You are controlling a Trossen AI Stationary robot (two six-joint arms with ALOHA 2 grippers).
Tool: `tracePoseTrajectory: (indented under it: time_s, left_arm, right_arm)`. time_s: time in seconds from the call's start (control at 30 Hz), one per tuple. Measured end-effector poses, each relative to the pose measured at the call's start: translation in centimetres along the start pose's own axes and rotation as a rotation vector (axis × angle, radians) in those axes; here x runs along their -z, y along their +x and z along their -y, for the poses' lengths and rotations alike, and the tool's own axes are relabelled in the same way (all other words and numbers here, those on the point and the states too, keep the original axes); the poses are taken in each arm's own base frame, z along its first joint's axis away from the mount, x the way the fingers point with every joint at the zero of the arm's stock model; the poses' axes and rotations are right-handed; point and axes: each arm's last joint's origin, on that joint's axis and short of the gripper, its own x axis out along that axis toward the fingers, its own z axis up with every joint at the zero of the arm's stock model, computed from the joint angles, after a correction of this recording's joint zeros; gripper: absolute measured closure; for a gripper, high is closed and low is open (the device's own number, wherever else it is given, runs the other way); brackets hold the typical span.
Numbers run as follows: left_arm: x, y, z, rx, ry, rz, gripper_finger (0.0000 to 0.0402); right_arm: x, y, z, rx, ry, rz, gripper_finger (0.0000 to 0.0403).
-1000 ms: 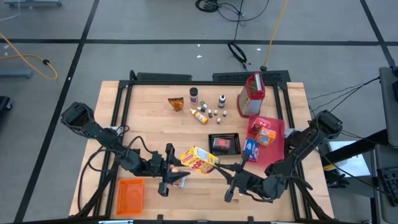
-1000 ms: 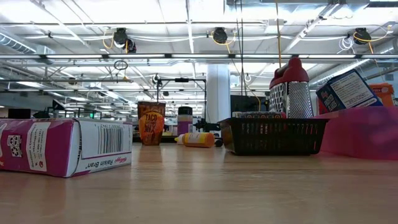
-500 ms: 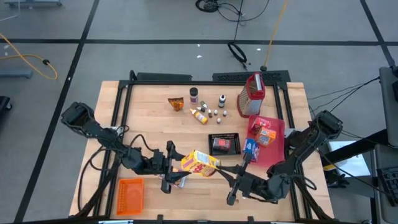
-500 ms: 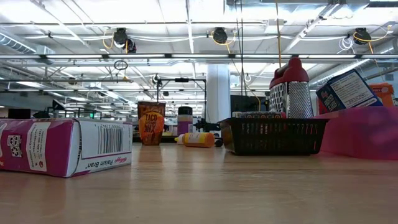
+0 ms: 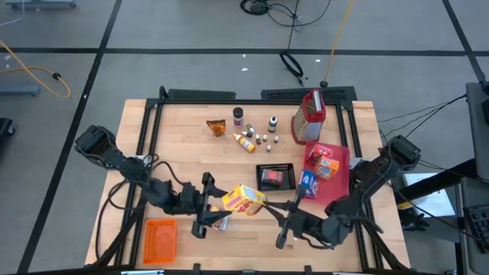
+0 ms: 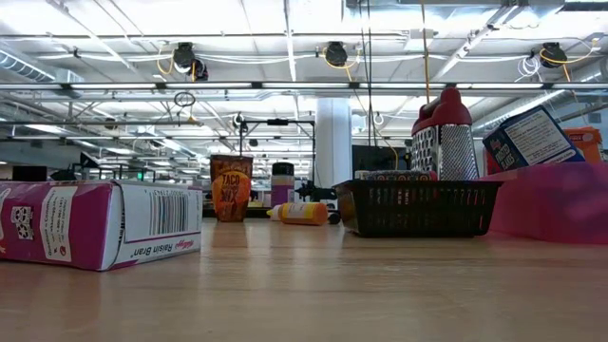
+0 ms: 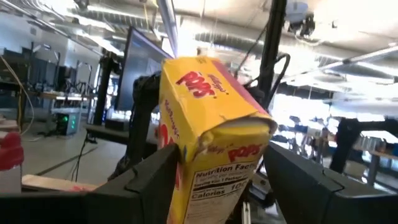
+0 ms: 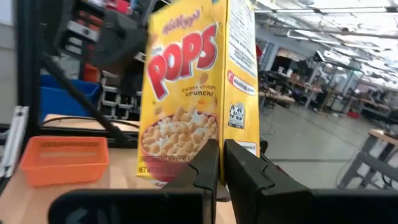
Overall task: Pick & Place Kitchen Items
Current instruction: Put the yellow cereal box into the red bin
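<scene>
The yellow Pops cereal box [image 5: 244,199] sits at lower centre of the high view, between both grippers. The left gripper [image 5: 208,205] has its fingers [image 7: 143,180] apart, flanking the box [image 7: 208,130] without clamping it. The right gripper [image 5: 289,218] is closed together, pinching the box's [image 8: 199,93] lower edge. A purple Raisin Bran box [image 6: 95,223] lies at left in the low view.

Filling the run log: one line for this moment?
left gripper: jaws open around yellow Pops box | right gripper: shut on box edge
</scene>
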Motion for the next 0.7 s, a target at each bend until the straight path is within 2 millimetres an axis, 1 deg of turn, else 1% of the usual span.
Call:
tracePoseTrajectory:
  time_s: [0.07, 0.2, 0.4, 0.57, 0.63, 0.7]
  left_arm:
    - [-0.01, 0.11, -0.22, -0.008, -0.001, 0.002, 0.016]
    - [0.03, 0.26, -0.54, -0.03, 0.017, 0.0, 0.016]
    - [0.05, 0.35, -1.0, -0.117, 0.039, -0.003, 0.016]
    - [-0.13, 0.35, -1.05, -0.134, 0.037, 0.013, 0.0161]
    - [-0.15, 0.35, -1.05, -0.136, 0.04, 0.015, 0.0168]
    - [-0.16, 0.34, -1.07, -0.143, 0.045, 0.014, 0.0188]
  right_arm:
    - [0.08, 0.45, 0.22, 0.01, 0.009, -0.003, 0.0388]
    - [0.3, 1.04, 0.29, -0.045, 0.03, 0.001, 0.0388]
    - [0.59, 1.15, 0.04, -0.061, 0.025, -0.002, 0.0387]
    - [0.81, 1.07, -0.06, -0.07, 0.007, -0.013, 0.0387]
    - [0.97, 1.07, -0.11, -0.074, 0.003, -0.022, 0.0387]
    - [0.97, 1.06, -0.12, -0.074, 0.005, -0.022, 0.0387]
